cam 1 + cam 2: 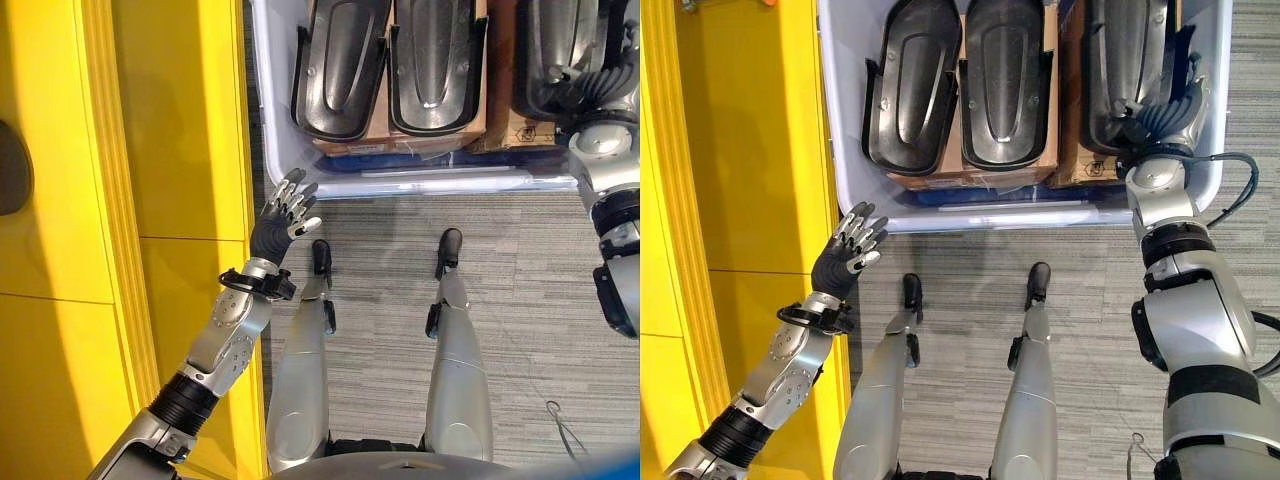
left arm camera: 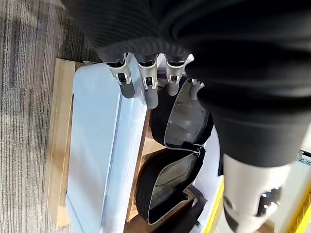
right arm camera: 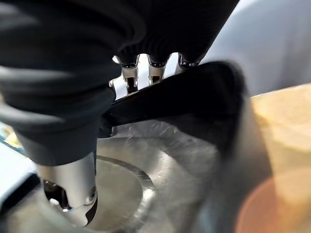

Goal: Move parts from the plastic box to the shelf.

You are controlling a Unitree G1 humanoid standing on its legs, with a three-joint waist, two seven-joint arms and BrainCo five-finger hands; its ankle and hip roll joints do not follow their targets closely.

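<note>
A pale plastic box (image 1: 990, 215) on the floor ahead holds three black moulded parts side by side on cardboard. My right hand (image 1: 1160, 120) is at the near end of the right part (image 1: 1120, 60). In the right wrist view its fingers (image 3: 129, 73) curl behind the part's black rim (image 3: 184, 97), with the thumb (image 3: 73, 194) inside the shell. My left hand (image 1: 285, 215) hangs open in the air by the box's near left corner, next to the yellow shelf (image 1: 170, 150), holding nothing. The left part (image 1: 908, 90) and middle part (image 1: 1005, 85) lie untouched.
The yellow shelf (image 1: 740, 200) runs along the whole left side, close to the box's left wall. Brown cardboard (image 1: 970, 178) lies under the parts. The box rests on a wooden pallet (image 2: 60, 121). Grey carpet (image 1: 1090, 300) lies between me and the box.
</note>
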